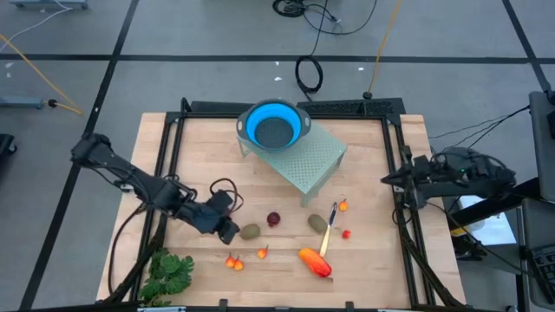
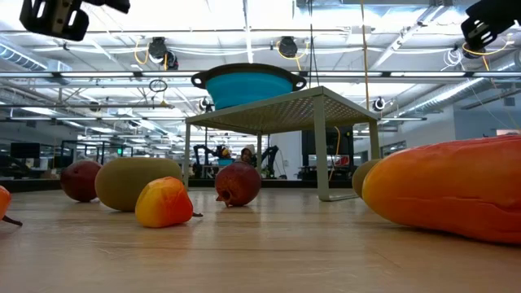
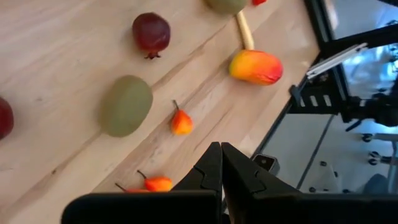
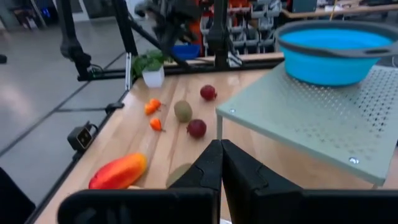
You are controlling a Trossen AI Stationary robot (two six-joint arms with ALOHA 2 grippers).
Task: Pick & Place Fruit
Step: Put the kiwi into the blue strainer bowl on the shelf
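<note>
The fruit lies on the near half of the wooden table. An olive-brown oval (image 1: pixel 251 231) (image 3: pixel 127 104) is beside a dark red ball (image 1: pixel 274 219) (image 3: pixel 151 32). A second oval (image 1: pixel 317 223) and a longer orange-red piece (image 1: pixel 316 262) (image 3: pixel 255 66) lie to the right. Tiny orange-red bits (image 1: pixel 232 262) (image 3: pixel 181 122) are scattered about. Another dark red ball (image 3: pixel 3 117) shows in every view but the high one. My left gripper (image 1: pixel 231 230) (image 3: pixel 221 168) hangs shut above the table, just left of the first oval, slanting down. My right gripper (image 1: pixel 388 179) (image 4: pixel 221 165) is shut at the table's right edge, up high.
A blue bowl (image 1: pixel 276 126) (image 4: pixel 336 46) sits on a grey-green perforated stand (image 1: pixel 308 160) at the far middle. A yellow-handled knife (image 1: pixel 328 234) lies beside the second oval. A leafy green bunch (image 1: pixel 169 273) is at the near left corner. A black frame (image 1: pixel 173 147) borders the table.
</note>
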